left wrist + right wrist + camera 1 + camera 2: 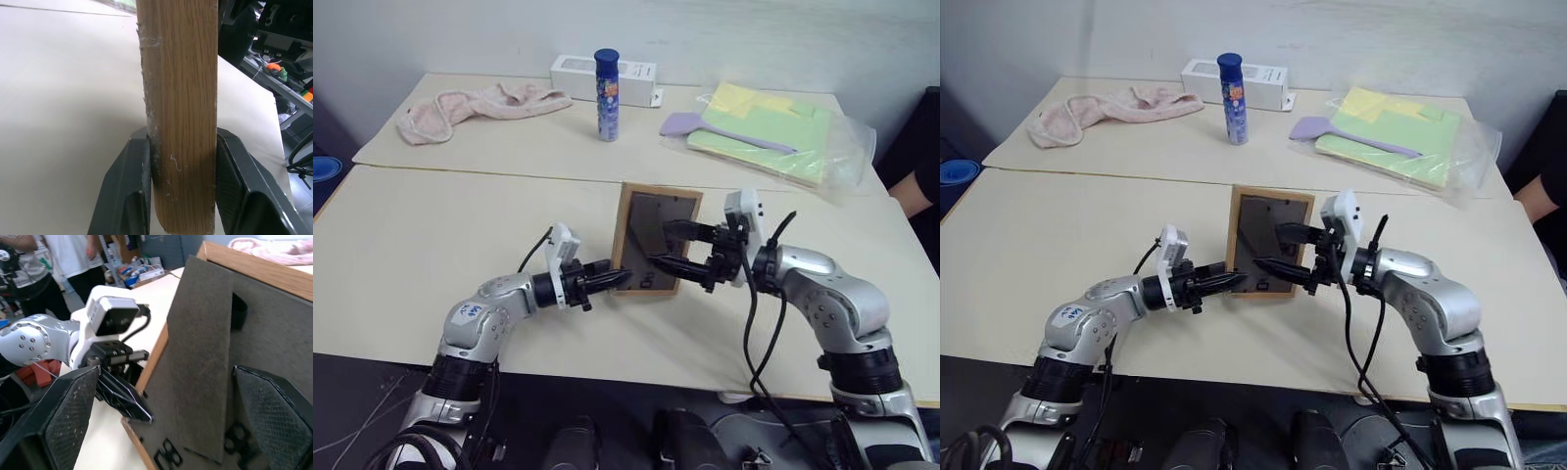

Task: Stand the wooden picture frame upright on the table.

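The wooden picture frame (651, 211) stands on end over the table (431, 245), its dark grey back toward me. My left gripper (612, 279) is shut on the frame's light wood edge (181, 98) near the lower left corner, one finger (132, 186) on each face. My right gripper (663, 245) is open and reaches in from the right. Its fingers (63, 421) straddle the fold-out stand (200, 357) on the back without touching it. I cannot tell whether the frame's bottom edge rests on the table.
At the table's far side lie a pink towel (480, 106), a white box (603, 74), an upright blue tube (606, 95), a purple spatula (705, 127) and a plastic bag of yellow-green sheets (783, 132). A person's arm (911, 191) shows at the right edge.
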